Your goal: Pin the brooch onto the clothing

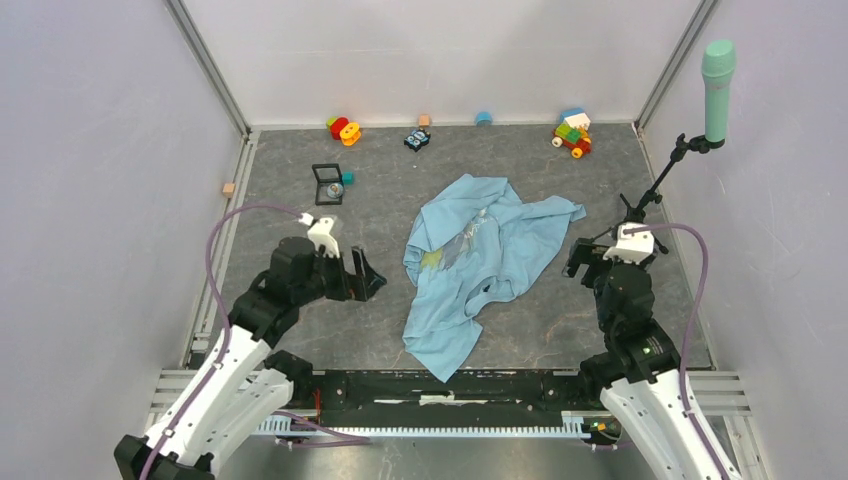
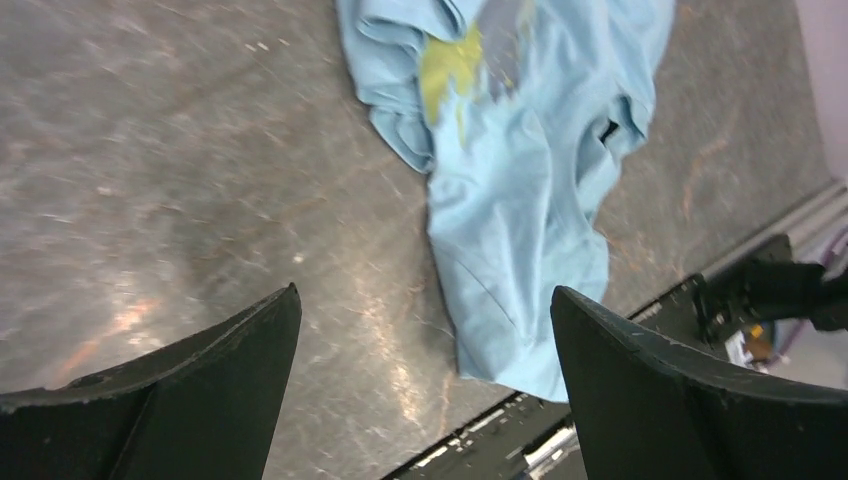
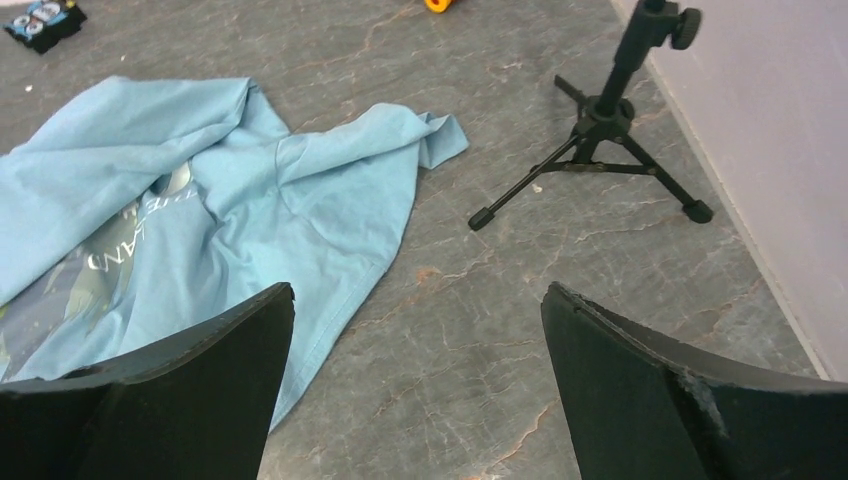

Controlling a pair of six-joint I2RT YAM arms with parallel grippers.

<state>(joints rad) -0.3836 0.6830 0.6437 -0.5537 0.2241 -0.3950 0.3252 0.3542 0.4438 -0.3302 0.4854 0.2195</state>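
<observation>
brooch [image 1: 329, 189] lies inside black frame box [image 1: 318, 172], apart from shirt [image 1: 480, 260].

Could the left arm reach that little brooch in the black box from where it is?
Probably yes. The brooch lies in the black box just beyond the open left gripper, with only bare table between them.
</observation>
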